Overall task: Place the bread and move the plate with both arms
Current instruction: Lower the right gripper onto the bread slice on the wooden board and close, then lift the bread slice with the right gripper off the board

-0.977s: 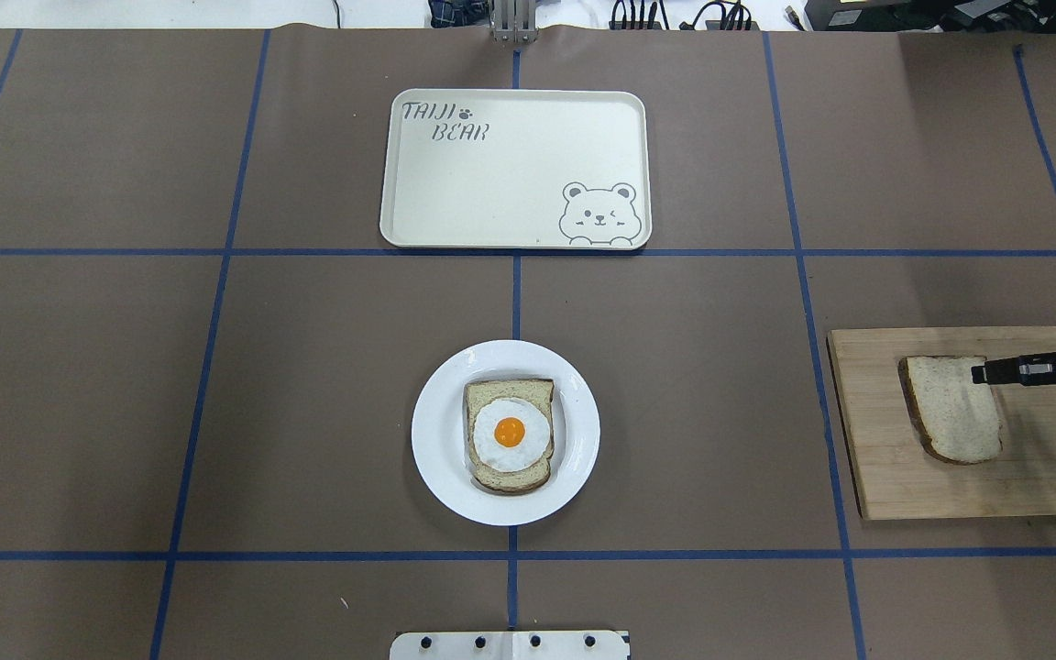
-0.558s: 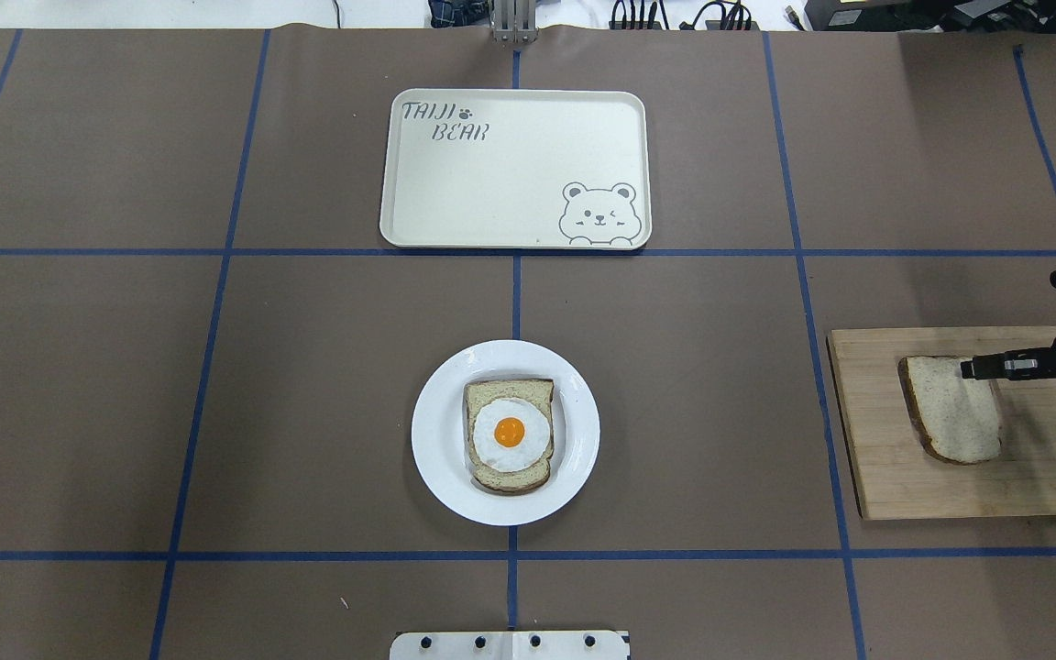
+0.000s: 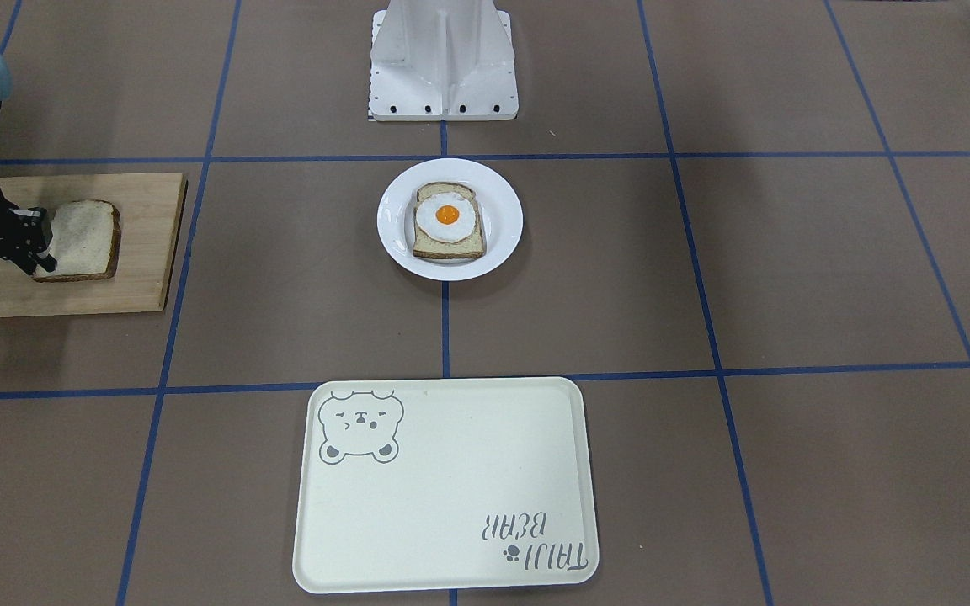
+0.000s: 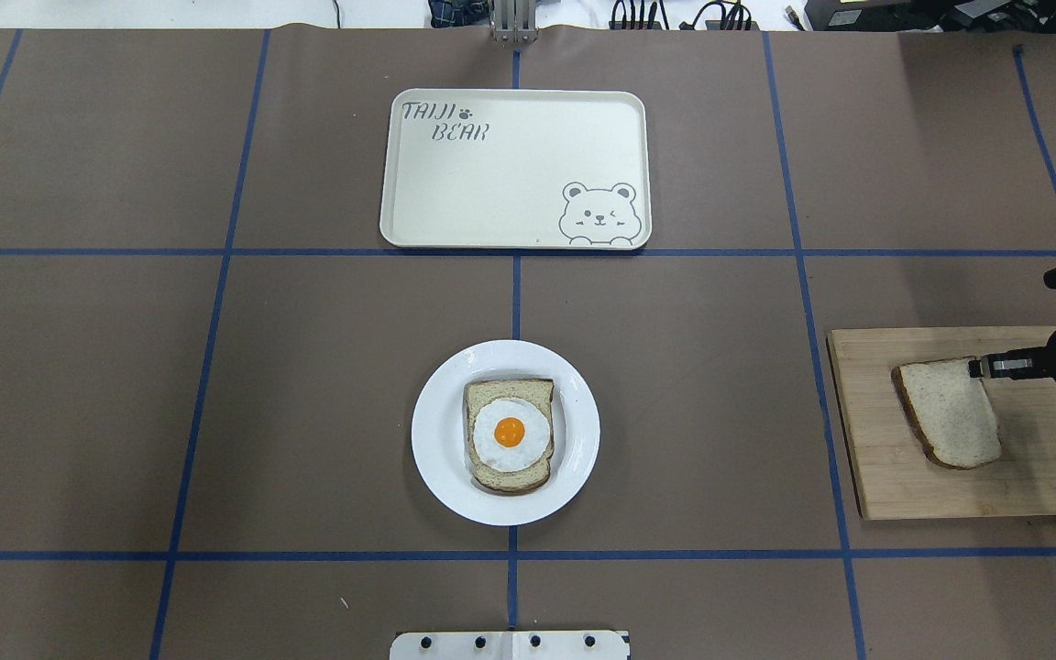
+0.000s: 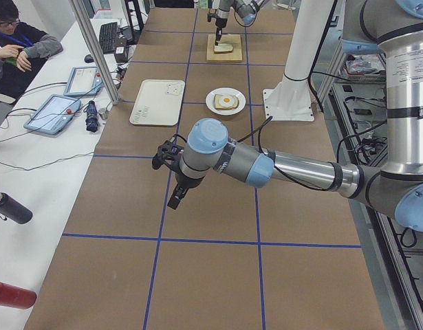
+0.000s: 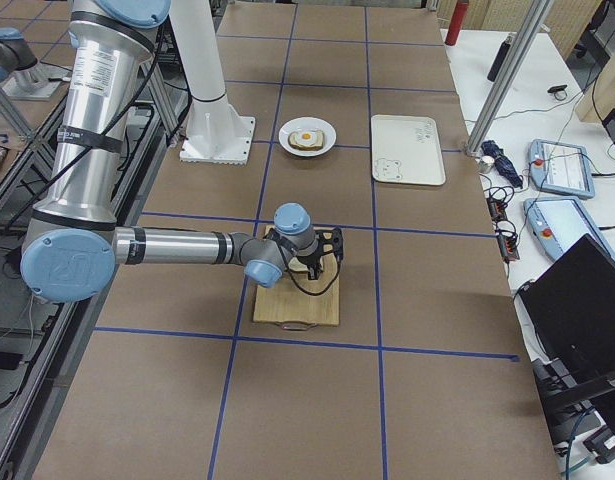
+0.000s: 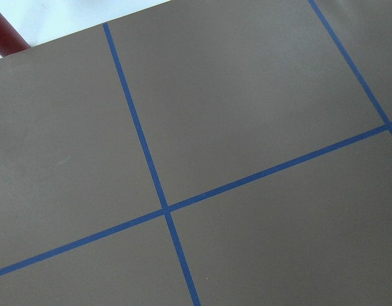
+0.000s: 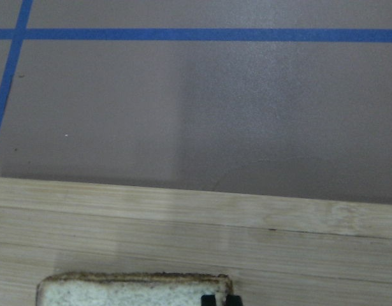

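The plain bread point(image 4: 948, 414) lies on a wooden board point(image 4: 977, 486) at the right; it also shows in the front view point(image 3: 85, 238). My right gripper point(image 4: 975, 368) is shut on the bread's far right corner, which looks slightly raised. The right wrist view shows the bread's crust edge point(image 8: 119, 290) with a fingertip point(image 8: 215, 299) on it. The white plate point(image 4: 436, 431) sits mid-table and holds the egg-topped slice point(image 4: 510, 433). My left gripper point(image 5: 175, 199) shows only in the left side view, over bare table far from the plate; it is open.
The cream bear tray point(image 4: 491, 183) lies beyond the plate, also in the front view point(image 3: 451, 505). The white pedestal point(image 3: 443, 59) stands on the robot's side of the plate. Blue tape lines cross the brown table cover.
The right gripper's fingers came down a little and closed on the bread's far right corner. The bread's far edge shifted left and lifted a little.
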You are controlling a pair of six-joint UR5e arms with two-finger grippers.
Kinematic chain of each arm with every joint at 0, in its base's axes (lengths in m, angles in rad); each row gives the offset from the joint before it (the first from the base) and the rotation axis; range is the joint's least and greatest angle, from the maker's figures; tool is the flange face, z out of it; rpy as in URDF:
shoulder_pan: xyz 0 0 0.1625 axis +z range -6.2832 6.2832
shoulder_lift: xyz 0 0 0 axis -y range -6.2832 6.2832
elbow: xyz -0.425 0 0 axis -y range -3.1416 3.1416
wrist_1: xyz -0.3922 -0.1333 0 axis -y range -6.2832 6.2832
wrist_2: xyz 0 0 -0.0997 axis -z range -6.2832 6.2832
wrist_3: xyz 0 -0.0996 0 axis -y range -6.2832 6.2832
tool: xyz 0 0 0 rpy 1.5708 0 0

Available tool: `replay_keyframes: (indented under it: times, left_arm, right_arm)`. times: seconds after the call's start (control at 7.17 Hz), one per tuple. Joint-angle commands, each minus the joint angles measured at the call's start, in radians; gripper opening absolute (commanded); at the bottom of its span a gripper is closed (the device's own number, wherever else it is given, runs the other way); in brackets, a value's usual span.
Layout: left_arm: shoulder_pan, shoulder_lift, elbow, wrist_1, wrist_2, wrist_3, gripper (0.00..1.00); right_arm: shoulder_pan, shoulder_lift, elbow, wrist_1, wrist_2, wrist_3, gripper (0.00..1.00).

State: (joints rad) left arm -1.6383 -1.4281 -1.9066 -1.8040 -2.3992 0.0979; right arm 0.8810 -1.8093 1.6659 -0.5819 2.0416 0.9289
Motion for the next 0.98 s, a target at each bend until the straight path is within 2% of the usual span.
replay_keyframes:
  times: [0.0, 0.28, 0.42, 0.84]
  left_arm:
    - [0.0, 0.0, 0.0, 0.0, 0.0, -0.001, 0.99]
    - [0.0, 0.0, 0.0, 0.0, 0.0, -0.001, 0.99]
    - [0.0, 0.0, 0.001, 0.002, 0.0, -0.001, 0.99]
    - [0.0, 0.0, 0.0, 0.002, -0.002, -0.003, 0.99]
  right_arm:
    - [0.003, -0.008, 0.002, 0.001, 0.002, -0.015, 0.0]
    - [0.007, -0.01, 0.008, 0.002, 0.02, -0.016, 0.0]
    - [0.036, -0.008, 0.017, 0.002, 0.073, -0.016, 0.0]
    - [0.203, -0.001, 0.02, 0.039, 0.327, -0.03, 0.0]
